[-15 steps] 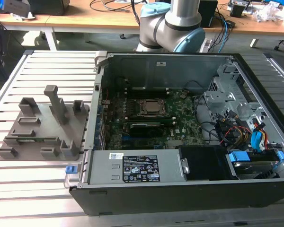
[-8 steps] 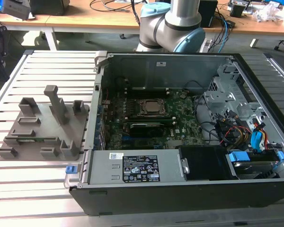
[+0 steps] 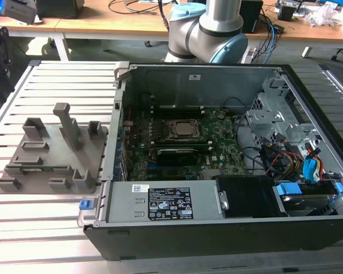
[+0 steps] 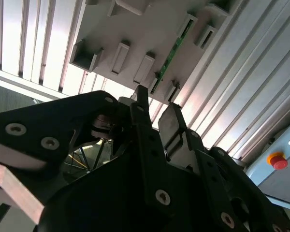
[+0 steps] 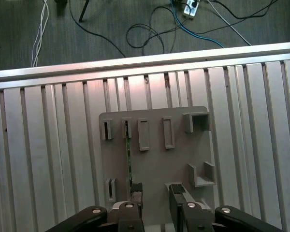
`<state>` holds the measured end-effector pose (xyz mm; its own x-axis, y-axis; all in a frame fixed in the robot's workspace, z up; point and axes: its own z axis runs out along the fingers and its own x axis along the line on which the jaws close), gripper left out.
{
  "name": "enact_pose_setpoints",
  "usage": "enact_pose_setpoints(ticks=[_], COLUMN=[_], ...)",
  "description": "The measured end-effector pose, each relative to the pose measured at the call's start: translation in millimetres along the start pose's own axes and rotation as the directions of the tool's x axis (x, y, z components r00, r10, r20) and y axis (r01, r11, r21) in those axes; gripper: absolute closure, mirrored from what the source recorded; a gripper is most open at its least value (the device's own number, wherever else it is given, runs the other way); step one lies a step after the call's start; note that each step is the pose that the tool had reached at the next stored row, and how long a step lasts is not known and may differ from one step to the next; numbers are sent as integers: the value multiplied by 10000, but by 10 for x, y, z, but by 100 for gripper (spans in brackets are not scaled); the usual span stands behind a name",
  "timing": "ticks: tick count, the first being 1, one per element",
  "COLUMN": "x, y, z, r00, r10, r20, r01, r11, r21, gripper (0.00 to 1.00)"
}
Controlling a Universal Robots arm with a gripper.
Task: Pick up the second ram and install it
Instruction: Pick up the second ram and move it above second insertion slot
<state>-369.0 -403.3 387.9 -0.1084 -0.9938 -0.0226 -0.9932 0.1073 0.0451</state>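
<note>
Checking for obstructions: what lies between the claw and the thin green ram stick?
Only bare grey plastic fixture plate: in the first wrist view nothing else separates the open black claw from the thin green ram stick on it.

A slatted aluminium table (image 3: 57,80) carried two things. A grey plastic fixture plate (image 3: 57,154) with upright blocks lay flat on its slats at the exterior view's left. An open black computer case (image 3: 206,237) sat just beside it, across the centre and right.

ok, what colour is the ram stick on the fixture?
Green. The ram stick shows best in the second wrist view.
</note>
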Motion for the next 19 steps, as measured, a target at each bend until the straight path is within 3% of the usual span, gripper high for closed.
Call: enact_pose_setpoints(ticks=[6,19], x=[1,6], y=[0,-11], z=[11,255], r00=[10000,10000], r10=[6,6], r20=[1,-1], r01=[-6,-6], r11=[10000,10000], r21=[2,0], gripper=[64,64])
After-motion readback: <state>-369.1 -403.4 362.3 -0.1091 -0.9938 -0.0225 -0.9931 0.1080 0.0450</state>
